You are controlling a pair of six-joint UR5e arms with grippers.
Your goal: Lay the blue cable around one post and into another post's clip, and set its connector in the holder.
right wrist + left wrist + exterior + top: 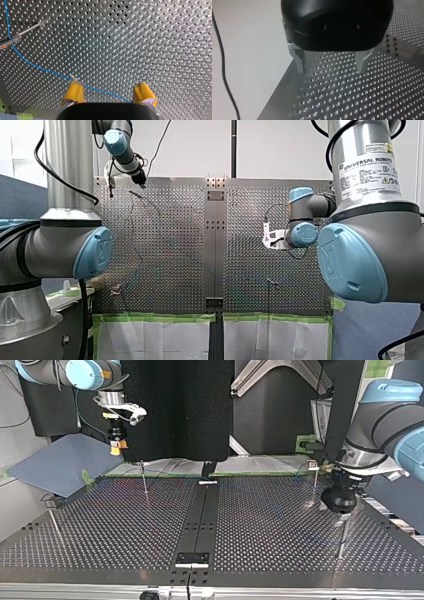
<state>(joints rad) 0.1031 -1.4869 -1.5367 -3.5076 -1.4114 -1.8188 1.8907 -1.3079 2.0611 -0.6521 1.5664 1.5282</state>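
L gripper (332,66) apart, empty; R gripper (108,93) apart over blue cable (37,66), post (27,28) nearby.

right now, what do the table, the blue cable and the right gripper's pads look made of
Table: bare metal, probably aluminium; shiny grey, holes glinting.
Blue cable: seemingly plastic-sheathed; smooth, even colour, soft curve.
Pads of my right gripper: matte yellow, maybe rubber or tape; creased tips.

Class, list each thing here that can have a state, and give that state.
blue cable: lying loose on the perforated table
left pincer: open, empty
right pincer: open, cable passing beneath it, not gripped
post: upright
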